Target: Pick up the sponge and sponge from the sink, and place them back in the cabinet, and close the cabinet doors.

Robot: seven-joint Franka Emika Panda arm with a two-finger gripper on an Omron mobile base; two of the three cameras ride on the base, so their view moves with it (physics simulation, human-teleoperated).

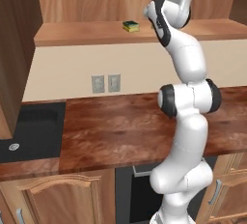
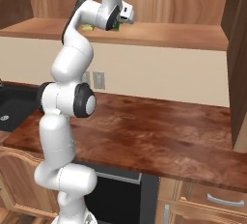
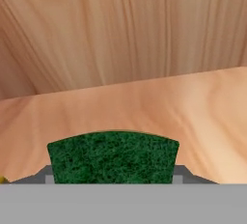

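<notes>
The arm reaches up into the open cabinet [image 1: 87, 6], and its gripper [image 3: 113, 177] is clamped on a sponge [image 3: 113, 158] just above the shelf floor; the fingertips are mostly hidden behind the green pad. A second sponge [image 1: 130, 26] lies on the shelf [image 1: 72, 34] near its front edge, left of the hand. The sink [image 1: 34, 129] is cut off at the table's left end.

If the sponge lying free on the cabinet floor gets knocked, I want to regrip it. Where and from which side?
Take the free sponge across its short sides, coming down from above: it lies flat, green face up, on the cabinet floor.
</notes>
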